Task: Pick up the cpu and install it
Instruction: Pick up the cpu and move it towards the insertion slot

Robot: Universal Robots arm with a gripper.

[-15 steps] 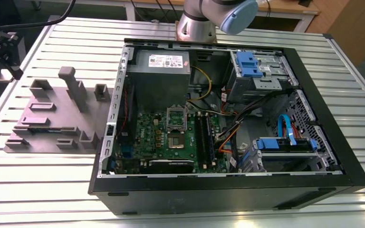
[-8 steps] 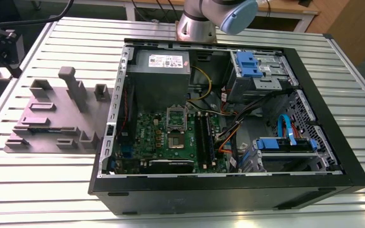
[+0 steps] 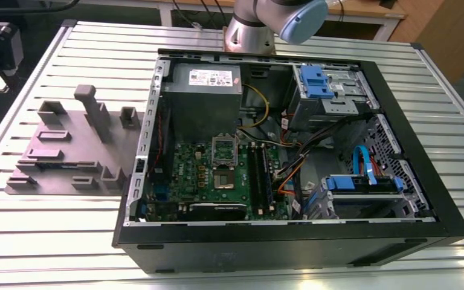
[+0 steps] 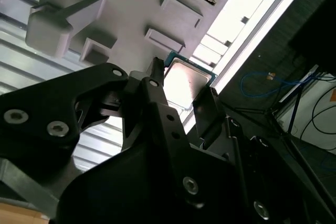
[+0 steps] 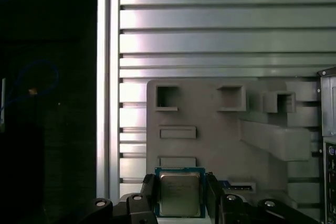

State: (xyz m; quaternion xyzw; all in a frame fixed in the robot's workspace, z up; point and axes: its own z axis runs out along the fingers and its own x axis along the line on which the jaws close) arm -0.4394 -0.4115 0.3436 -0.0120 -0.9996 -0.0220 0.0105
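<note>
Clamps the cpu (image 5: 180,195) by two opposite edges in the hand (image 5: 180,188), over the grey fixture tray (image 5: 210,135) on the counter (image 5: 220,24); may tilt in that thin hold and seat crooked.

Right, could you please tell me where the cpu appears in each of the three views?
Exterior view: the shared landmark, the grey tray, lies at the exterior view's left of the computer case.
First wrist view: the cpu is held in the gripper, with that tray behind it.
Second wrist view: the cpu is in the gripper, over the tray's edge.
</note>
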